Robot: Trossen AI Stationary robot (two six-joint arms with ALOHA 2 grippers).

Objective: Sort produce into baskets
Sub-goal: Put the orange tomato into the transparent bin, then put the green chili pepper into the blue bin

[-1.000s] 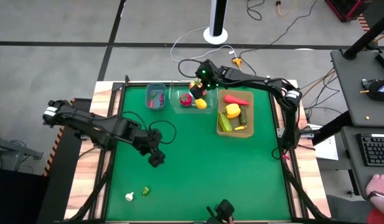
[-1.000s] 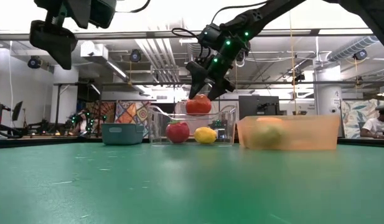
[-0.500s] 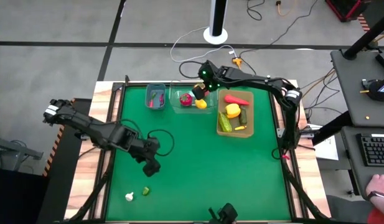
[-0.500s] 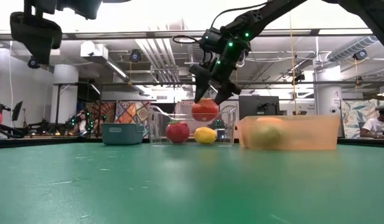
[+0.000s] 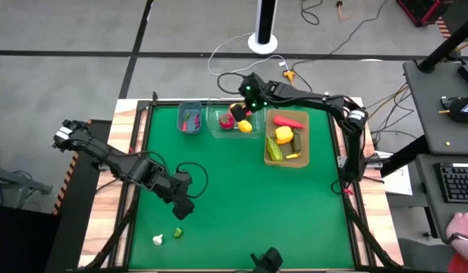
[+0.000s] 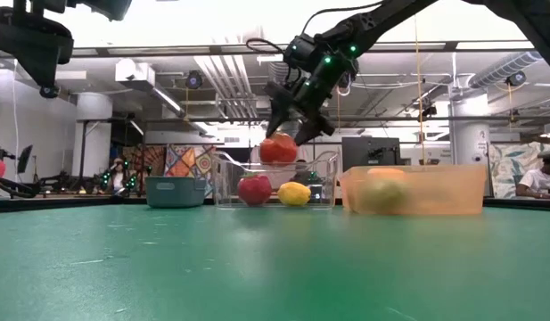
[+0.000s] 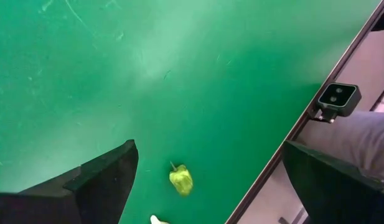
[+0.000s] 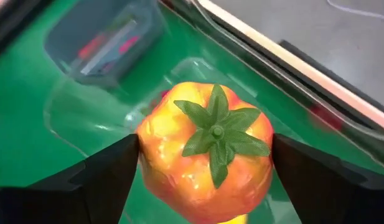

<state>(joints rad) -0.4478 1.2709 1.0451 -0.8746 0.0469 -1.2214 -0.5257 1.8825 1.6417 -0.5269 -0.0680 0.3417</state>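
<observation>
Right gripper (image 6: 291, 129): upper centre, fingers clamped on tomato (image 8: 207, 149), above clear tub (image 6: 275, 183).
Left gripper (image 5: 183, 206): lower left, fingers apart, near green piece (image 7: 181, 179).

The high view looks straight down from well above the green table (image 5: 249, 189), taking in its whole top, both arms and the floor around it. The low view sits at the table's near edge, level with the surface, facing across it to the clear tub (image 6: 276, 181) and the room beyond. The left wrist view looks down at the table from close above, near its front edge, where a small black camera (image 7: 337, 99) is mounted. The right wrist view is very near the clear tub, looking down into it; that tub appears in the high, low and right wrist views.
</observation>
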